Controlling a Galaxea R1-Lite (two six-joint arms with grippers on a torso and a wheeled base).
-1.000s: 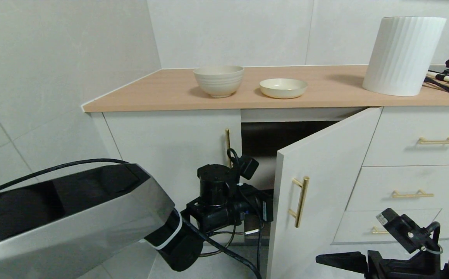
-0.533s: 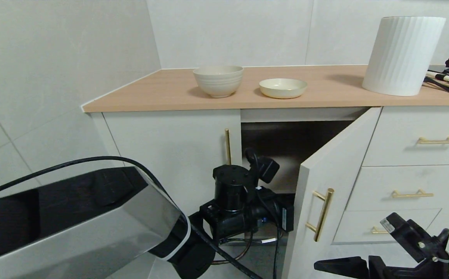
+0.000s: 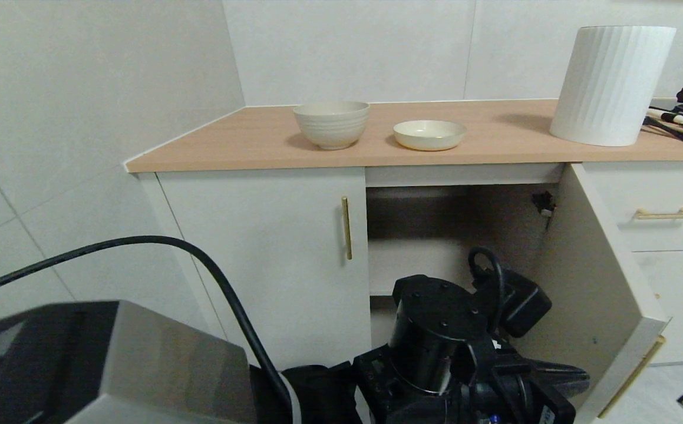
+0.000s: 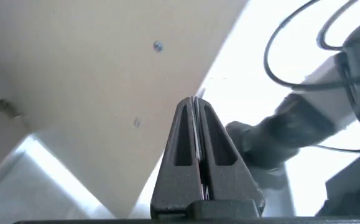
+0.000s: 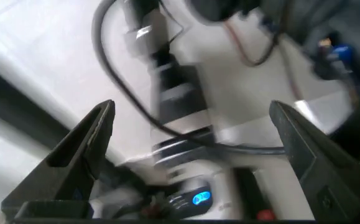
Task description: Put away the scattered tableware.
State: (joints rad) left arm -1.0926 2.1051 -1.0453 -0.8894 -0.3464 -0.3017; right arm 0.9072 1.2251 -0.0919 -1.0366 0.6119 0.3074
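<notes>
Bowl [image 3: 332, 122] and dish [image 3: 429, 134] on counter [image 3: 247, 144], well above clenched left tool [image 4: 195, 106]; right tool [image 5: 192, 124] released

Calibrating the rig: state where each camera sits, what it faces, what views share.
Head: up top, facing forward-down at bowl, plate, open cabinet door; left arm shows.
Left wrist: looks along shut left tool at a pale panel, likely that door's inner face.
Right wrist: looks past open right tool at blurred cabling.
Shared: probably the door.

One bowl [image 3: 332, 122], one shallow dish [image 3: 429, 134], one ribbed white container [image 3: 612, 82], two cabinet doors [image 3: 258, 259] [image 3: 600, 265].
</notes>
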